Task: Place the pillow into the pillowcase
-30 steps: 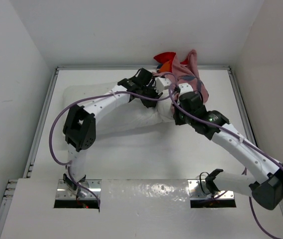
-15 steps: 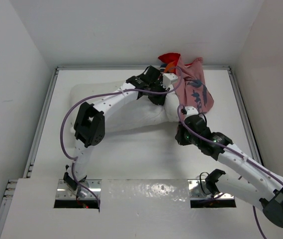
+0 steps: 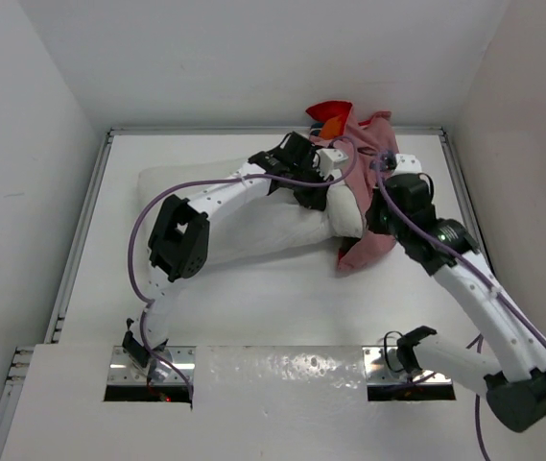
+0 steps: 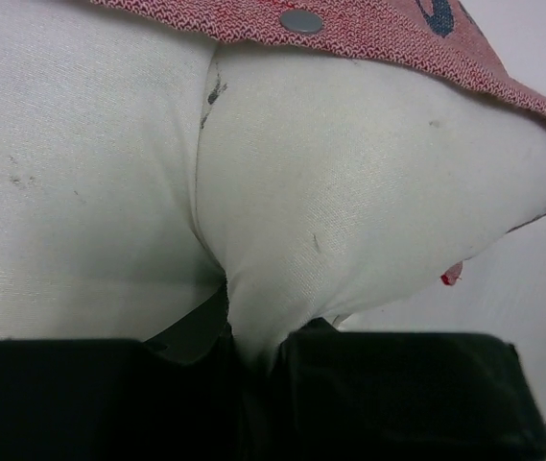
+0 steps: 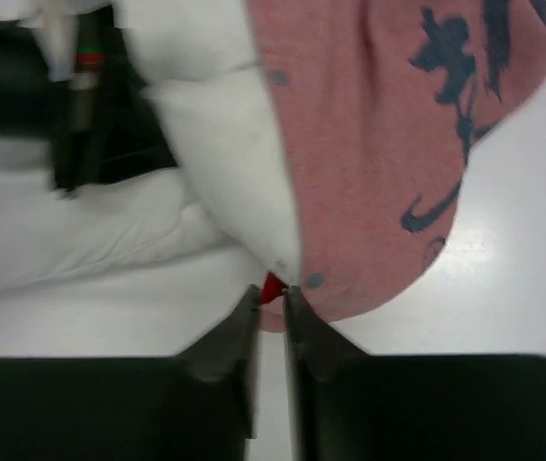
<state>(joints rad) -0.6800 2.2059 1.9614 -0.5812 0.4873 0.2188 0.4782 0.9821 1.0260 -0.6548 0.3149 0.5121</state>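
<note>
- we are looking at a plump white stuffed pillow (image 3: 263,230) lying across the far half of the flat white table (image 3: 253,298), running from near the far left corner towards the far right one.
- a thin red fabric pillowcase (image 3: 364,248) with dark blue print and a faded pink inside is sitting at the far right corner, bunched against the far edge and draping over the pillow's right end.
- in the left wrist view the pillowcase's hem (image 4: 368,29) is crossing the top of the pillow (image 4: 349,192), and a small round grey stud (image 4: 301,19) is showing on that hem.
- the left gripper (image 4: 253,336) is pinching a fold of the white pillow cloth tightly between its black fingers, near the pillow's right end.
- the right gripper (image 5: 271,293) is hanging at the pillowcase's near edge, its jaws standing narrow with only a slit between them.
- a scrap of red hem is lying well below those fingertips, and it is being neither gripped nor touched.
- in the right wrist view the printed side of the pillowcase (image 5: 378,144) is spreading to the right, touching the pillow (image 5: 215,144) on its left.
</note>
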